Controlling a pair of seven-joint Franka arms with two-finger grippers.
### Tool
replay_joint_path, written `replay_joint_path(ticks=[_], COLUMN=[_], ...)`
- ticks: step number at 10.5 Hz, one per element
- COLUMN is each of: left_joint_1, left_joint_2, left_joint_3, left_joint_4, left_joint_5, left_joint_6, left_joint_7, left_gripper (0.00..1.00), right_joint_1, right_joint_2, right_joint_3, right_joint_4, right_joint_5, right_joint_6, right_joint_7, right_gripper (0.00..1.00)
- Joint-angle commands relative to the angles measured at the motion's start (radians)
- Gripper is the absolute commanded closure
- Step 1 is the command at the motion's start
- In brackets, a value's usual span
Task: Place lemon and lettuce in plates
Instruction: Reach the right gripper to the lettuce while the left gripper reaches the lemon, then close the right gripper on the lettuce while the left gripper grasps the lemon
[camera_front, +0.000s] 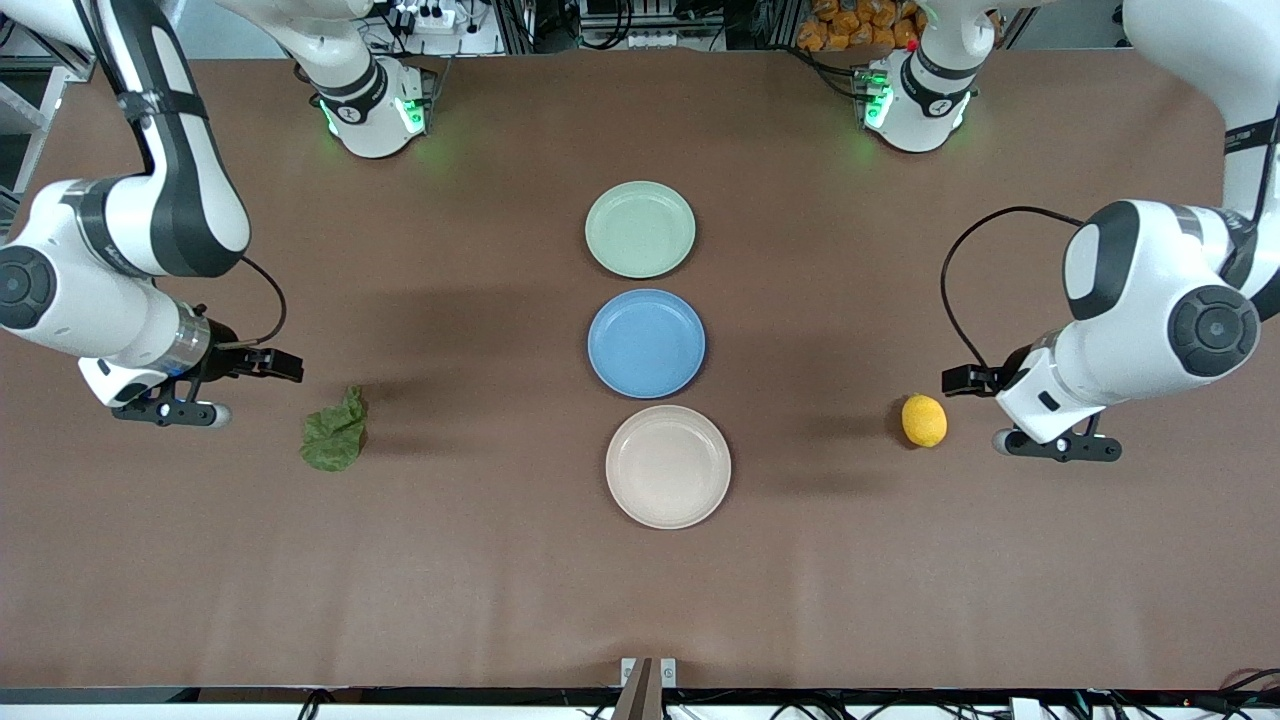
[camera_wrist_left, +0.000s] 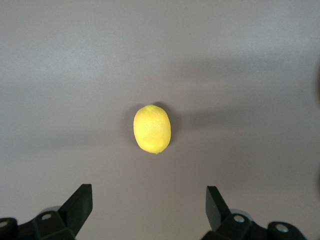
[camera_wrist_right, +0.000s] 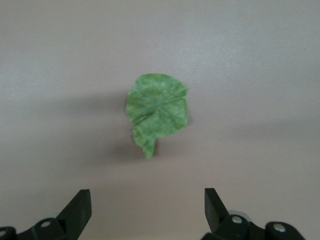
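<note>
Brown matting covers the whole surface (camera_front: 480, 580), and in the front view three plates are lined up down the middle of the frame: the mint green plate (camera_front: 640, 229) uppermost, a blue plate (camera_front: 646, 343) below it, and the beige plate (camera_front: 668, 466) lowest. All three are seen to be empty. The lettuce (camera_front: 335, 432) is found on the bare surface at centre-left of the frame, with the right hand (camera_front: 170, 412) hovering just beside it toward the frame's edge. The lemon (camera_front: 924, 420) is seen at centre-right, with the left hand (camera_front: 1058, 446) just beside it.

From the left wrist view, the lemon (camera_wrist_left: 152, 128) is shown at the centre of the frame on the bare surface, and the left hand (camera_wrist_left: 149, 207) is held with its two fingertips well apart at the lower edge, nothing between them.

From the right wrist view, the lettuce (camera_wrist_right: 156, 111) is shown a little above centre, untouched, and the right hand (camera_wrist_right: 148, 207) is likewise spread wide and empty.

Nothing of the task is judged done: both items are yet to be grasped, carried and set into the mint and beige plates.
</note>
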Motion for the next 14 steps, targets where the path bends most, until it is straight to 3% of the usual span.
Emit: replay_joint_path(ticks=[1, 6, 14], left_joint_1=[0.003, 0.005, 0.014], left_joint_2=[-0.017, 0.014, 0.166], left_joint_3=[0.003, 0.003, 0.004], left_joint_4=[-0.108, -0.237, -0.24], left_joint_5=[-0.011, 0.005, 0.087], left_joint_6=[0.122, 0.335, 0.477], left_joint_7=[0.004, 0.012, 0.019], left_gripper=[0.0, 0.0, 0.0], right_joint_1=[-0.018, -0.039, -0.039], right_joint_2=[0.009, 0.105, 0.236], right_joint_3=[0.01, 0.009, 0.009], right_joint_4=[-0.063, -0.06, -0.052], right_joint_5=[-0.004, -0.006, -0.006], right_joint_6=[0.094, 0.204, 0.362], right_joint_7=[0.004, 0.004, 0.002], right_gripper=[0.0, 0.0, 0.0])
